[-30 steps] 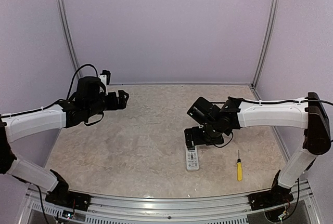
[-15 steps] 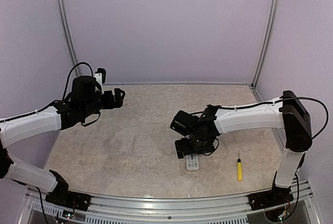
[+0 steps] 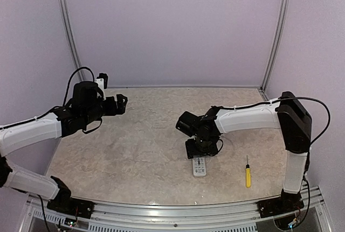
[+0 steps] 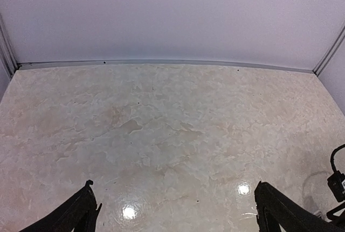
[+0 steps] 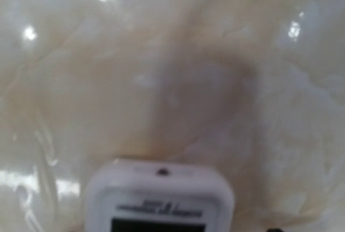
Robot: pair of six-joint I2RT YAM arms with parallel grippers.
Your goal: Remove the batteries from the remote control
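writing: two lines of tiny print above the little display on the remote control (image 5: 161,199), way too blurry to read; no legible brand anywhere
count: one remote, one yellow-handled screwdriver (image 3: 248,174), two arms
remote spot: flat on the table (image 3: 145,135), face up, roughly 5 o'clock from the table's middle, long axis running 12 to 6
screwdriver spot: near the remote at its 3 o'clock, not touching
right gripper (image 3: 200,148): down low right over the remote's 12 o'clock end; can't tell from either view how far apart the fingers are, or whether gripping anything
left gripper (image 3: 121,104): fingers spread wide, nothing between, up in the air around 9 o'clock, well apart from the remote
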